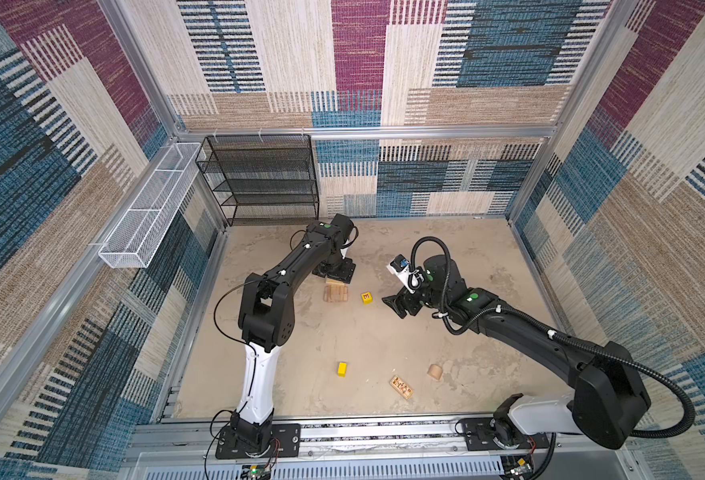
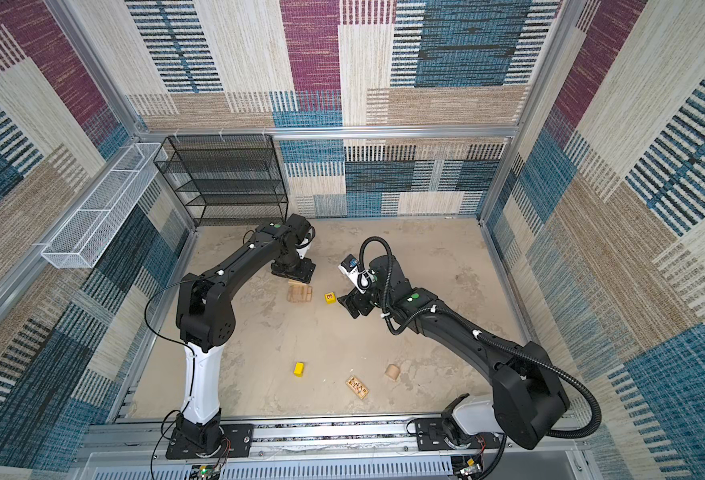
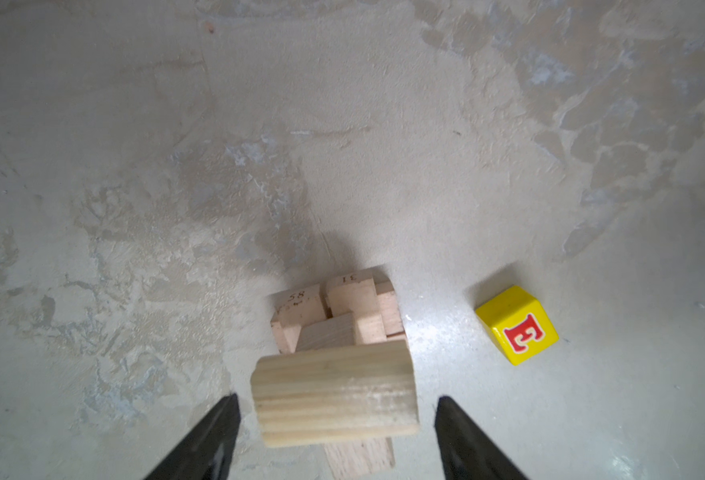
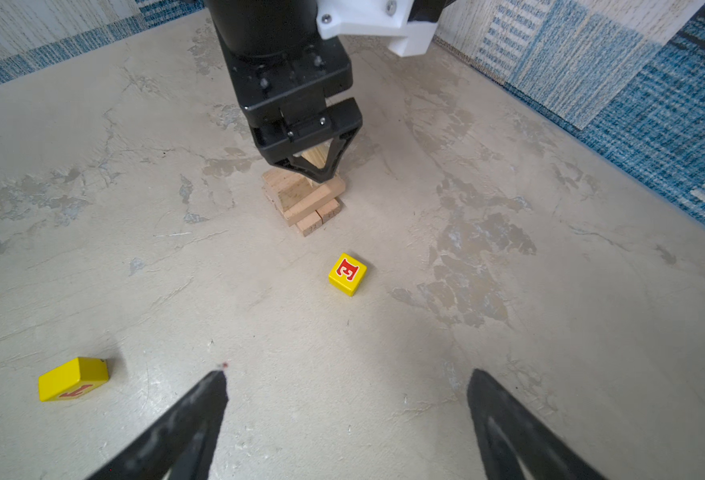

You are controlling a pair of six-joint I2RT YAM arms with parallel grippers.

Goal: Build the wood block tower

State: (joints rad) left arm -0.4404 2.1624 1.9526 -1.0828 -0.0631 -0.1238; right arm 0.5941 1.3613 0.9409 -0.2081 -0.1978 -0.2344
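Mottled grey-beige surface point(image 1: 384, 340) covers the cell floor, with patterned carpet walls point(image 1: 467, 62) around it. The tower point(image 4: 305, 199) stands directly under my left hand point(image 3: 336, 402): a low stack of tan oblongs laid crosswise. I can't count its layers. From the right wrist view I make out two block ends at the bottom and crossing pieces above, and in both top views the left hand covers its far edge. One pale block point(image 3: 334, 390) lies across the top, between the left hand's fingers point(image 3: 218, 432). Those fingers stand apart, with a sliver of surface showing on either side of the block, so they are not pinching it.

One yellow cube with a red E point(image 4: 347, 274) lies between the two hands, near the tower but apart from it. My right hand point(image 4: 347, 372) is spread wide and empty, facing the tower.

Well behind both hands, toward the arm bases, lie three more loose pieces:
- one yellow oblong point(image 4: 73, 379), its red letter too foreshortened to read
- one dark-patterned block point(image 1: 401, 387)
- one rounded tan piece point(image 1: 436, 372)

That makes four loose pieces. Beyond the left hand are one black mesh shelf point(image 1: 263, 178) and one white wire basket point(image 1: 151, 208).
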